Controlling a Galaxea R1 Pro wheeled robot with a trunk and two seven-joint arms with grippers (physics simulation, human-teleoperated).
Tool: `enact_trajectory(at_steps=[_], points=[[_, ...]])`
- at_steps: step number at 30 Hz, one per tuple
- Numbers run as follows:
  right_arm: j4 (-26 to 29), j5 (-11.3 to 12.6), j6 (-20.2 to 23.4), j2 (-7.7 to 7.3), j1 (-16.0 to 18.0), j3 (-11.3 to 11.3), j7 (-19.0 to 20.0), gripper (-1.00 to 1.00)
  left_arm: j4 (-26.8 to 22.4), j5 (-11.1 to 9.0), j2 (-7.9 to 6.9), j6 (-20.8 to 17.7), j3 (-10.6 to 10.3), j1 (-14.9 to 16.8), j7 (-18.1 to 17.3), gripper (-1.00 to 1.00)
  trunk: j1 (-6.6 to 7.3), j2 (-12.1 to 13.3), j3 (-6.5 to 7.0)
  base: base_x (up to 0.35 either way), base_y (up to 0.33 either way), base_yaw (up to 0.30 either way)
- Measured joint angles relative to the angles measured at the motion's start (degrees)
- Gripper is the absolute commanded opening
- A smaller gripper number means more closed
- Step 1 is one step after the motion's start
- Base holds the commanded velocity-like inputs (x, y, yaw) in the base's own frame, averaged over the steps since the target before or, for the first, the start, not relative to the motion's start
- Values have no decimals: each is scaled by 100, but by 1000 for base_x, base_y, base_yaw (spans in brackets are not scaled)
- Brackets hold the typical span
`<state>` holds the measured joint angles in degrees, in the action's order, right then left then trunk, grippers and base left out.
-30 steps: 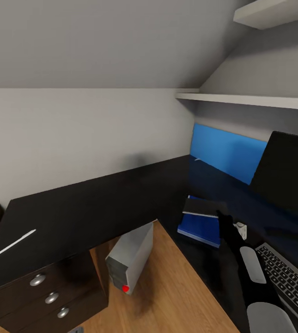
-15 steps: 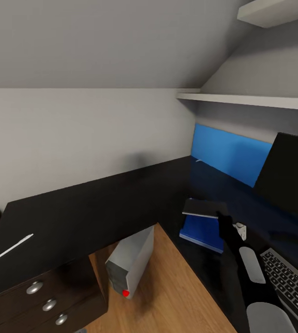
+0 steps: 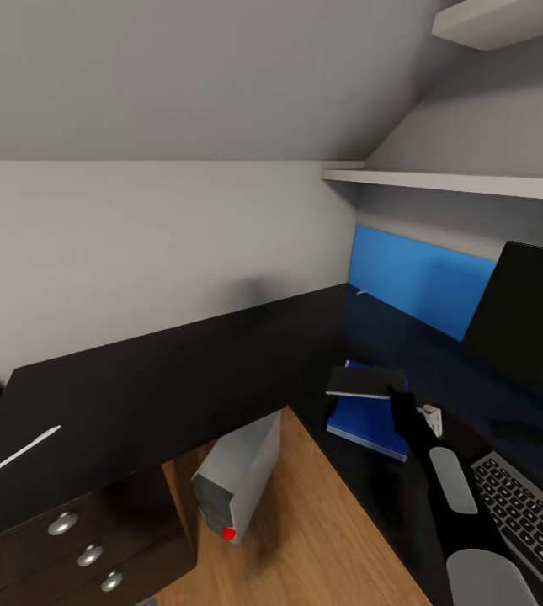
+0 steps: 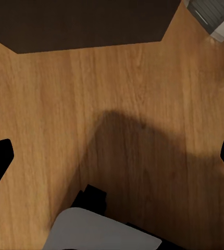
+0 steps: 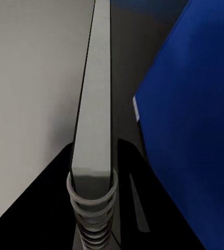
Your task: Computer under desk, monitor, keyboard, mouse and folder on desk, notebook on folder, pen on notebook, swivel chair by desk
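Right gripper (image 3: 391, 394) clamped on notebook (image 3: 358, 382) above folder (image 3: 368, 418); next: lower flat, release; left gripper (image 4: 112, 156) jaws apart

You are facing a corner under a sloped grey ceiling (image 3: 178, 76), with a pale grey wall (image 3: 136, 244) below it. Two white shelves (image 3: 448, 181) run along the side wall, one above the other (the upper one only partly in frame). A bright blue panel (image 3: 414, 282) stands against that side wall. The floor (image 3: 322, 522) is warm wood planking, and soft shadows fall across it in your left wrist view.
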<state>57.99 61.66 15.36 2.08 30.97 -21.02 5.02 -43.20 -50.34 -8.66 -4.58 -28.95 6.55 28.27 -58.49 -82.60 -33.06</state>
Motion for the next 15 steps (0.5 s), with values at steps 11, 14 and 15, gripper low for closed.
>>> enact_trajectory(at_steps=[11, 14, 15], points=[[0, -1, -3, -5, 0, -24, -5, -100, 0, 0, -4, 0, 7, 0, 0, 100, 0, 0, 0, 0, -47, 0], [0, -1, -3, -8, 0, -24, -6, -100, 0, 0, -5, 0, 8, 1, 0, 100, 0, 0, 0, 0, -4, 0], [0, -1, -3, -8, 0, -24, -9, -100, 0, 0, -5, 0, 9, 2, 0, 100, 0, 0, 0, 0, -2, 0]])
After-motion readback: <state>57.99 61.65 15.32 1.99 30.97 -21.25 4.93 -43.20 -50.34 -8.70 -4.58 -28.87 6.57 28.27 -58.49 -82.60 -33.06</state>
